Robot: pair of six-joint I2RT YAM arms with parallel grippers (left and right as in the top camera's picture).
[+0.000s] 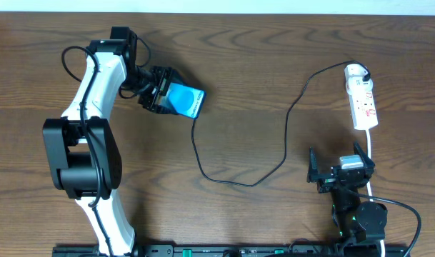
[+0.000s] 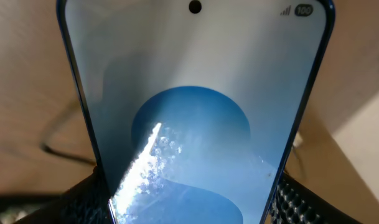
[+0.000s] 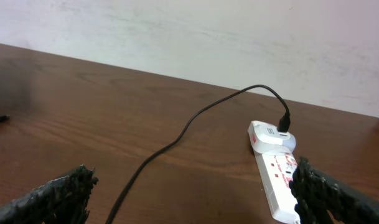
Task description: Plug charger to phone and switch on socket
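Note:
My left gripper (image 1: 158, 90) is shut on the phone (image 1: 186, 101), which has a light blue screen with a darker blue circle and fills the left wrist view (image 2: 195, 112), held by its sides between my fingers (image 2: 192, 208). The charger's thin black cable (image 1: 287, 135) runs from its loose end below the phone across the table to its white plug adapter (image 1: 356, 71), seated in the far end of the socket (image 1: 364, 103), a white power strip. My right gripper (image 1: 340, 171) is open and empty just in front of the socket (image 3: 277, 180); the cable (image 3: 177, 140) and adapter (image 3: 270, 134) also show there.
The socket's white cord (image 1: 371, 153) runs toward the front edge past my right gripper. A pale wall (image 3: 239, 37) rises behind the wooden table (image 1: 274, 43).

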